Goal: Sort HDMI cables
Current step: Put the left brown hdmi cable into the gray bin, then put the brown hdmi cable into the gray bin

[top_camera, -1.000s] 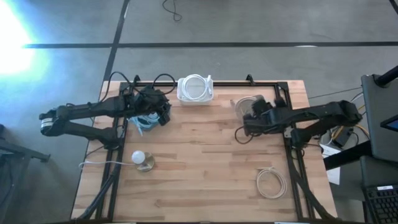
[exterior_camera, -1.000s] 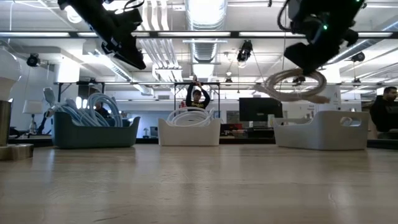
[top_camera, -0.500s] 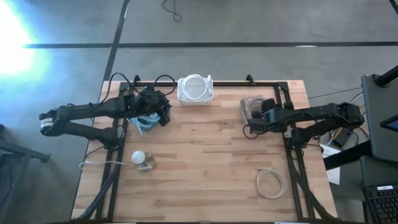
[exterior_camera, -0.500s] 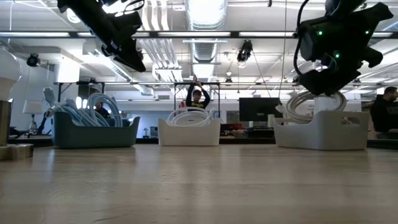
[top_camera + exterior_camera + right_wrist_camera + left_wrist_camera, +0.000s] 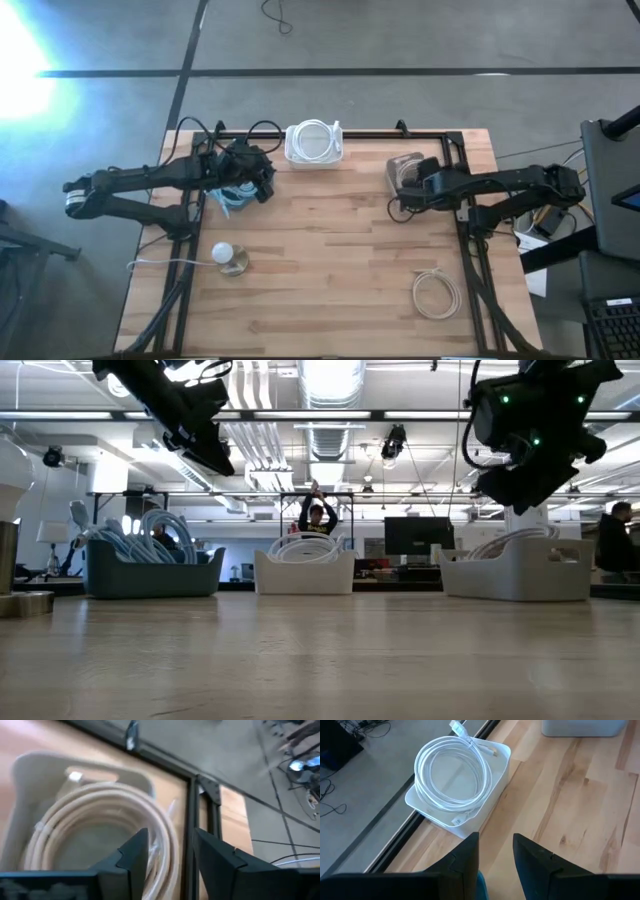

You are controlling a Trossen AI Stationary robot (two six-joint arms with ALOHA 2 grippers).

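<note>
A beige HDMI cable coil (image 5: 100, 825) lies in the pale bin (image 5: 405, 165) at the table's far right. My right gripper (image 5: 170, 852) hangs open just above it, clear of the coil, and also shows in the low view (image 5: 530, 455). Over the dark bin (image 5: 150, 568) of light blue cables (image 5: 160, 530) at the far left, my left gripper (image 5: 495, 855) is open with nothing between its fingers. A white coil (image 5: 452, 772) fills the white bin (image 5: 314, 143) at the far middle. Another beige coil (image 5: 436, 293) lies flat on the table near the front right.
A round white knob on a tan base (image 5: 228, 258) stands near the front left. A black frame rail (image 5: 380, 133) runs along the far edge behind the bins. The middle of the wooden table (image 5: 330, 240) is bare. People show in the room beyond.
My right gripper has carried the hanging beige coil toward the far right bin and sunk over it. It has let go, and the coil now lies inside the bin instead of dangling below the fingers.
</note>
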